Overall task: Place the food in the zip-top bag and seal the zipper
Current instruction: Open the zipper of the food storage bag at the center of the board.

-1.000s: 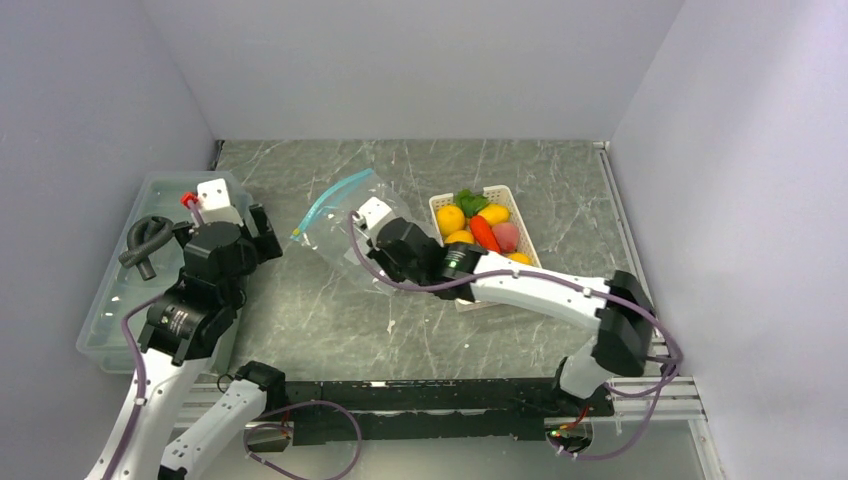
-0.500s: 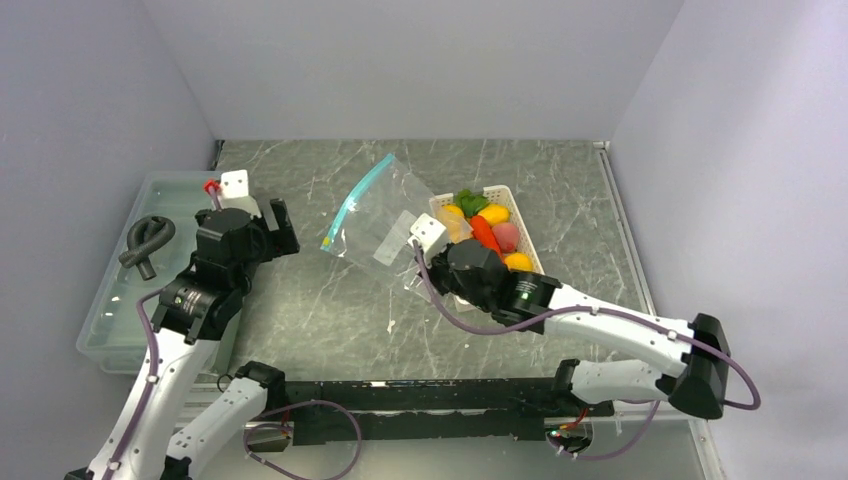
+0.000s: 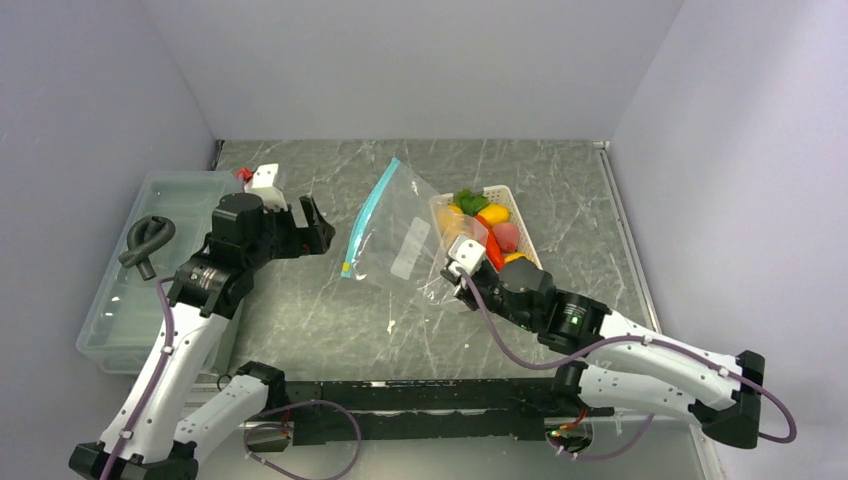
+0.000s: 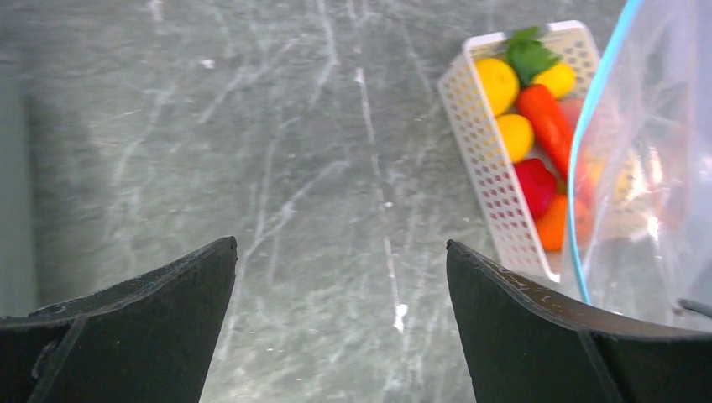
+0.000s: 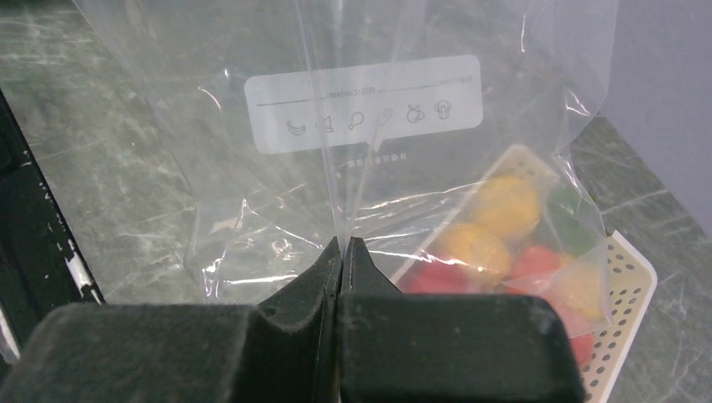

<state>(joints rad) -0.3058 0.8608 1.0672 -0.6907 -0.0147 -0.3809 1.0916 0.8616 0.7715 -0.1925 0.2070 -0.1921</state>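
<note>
My right gripper (image 3: pixel 445 283) (image 5: pixel 344 245) is shut on the bottom fold of the clear zip-top bag (image 3: pixel 405 235) (image 5: pixel 361 101), which hangs lifted over the table. The teal zipper (image 3: pixel 366 220) (image 4: pixel 588 143) runs along its left edge, facing my left gripper (image 3: pixel 322 230) (image 4: pixel 341 242). That gripper stands open and empty a short way left of the bag's mouth. The food (image 3: pixel 492 215) (image 4: pixel 516 134), yellow and orange fruits, a red piece and a green leaf, lies in the white perforated basket (image 3: pixel 522 222) (image 4: pixel 483 159), partly behind the bag. Through the plastic the food (image 5: pixel 483 243) looks blurred.
A translucent bin (image 3: pixel 115 310) holding a black hose (image 3: pixel 145 242) sits at the table's left edge, beside my left arm. Grey walls close in the back and both sides. The basket (image 5: pixel 628 277) is just behind the held bag.
My right arm drew the bag rightward and nearer, turning its zipper edge upright. My left arm swung right from the bin toward the bag's mouth, its jaws widening slightly.
</note>
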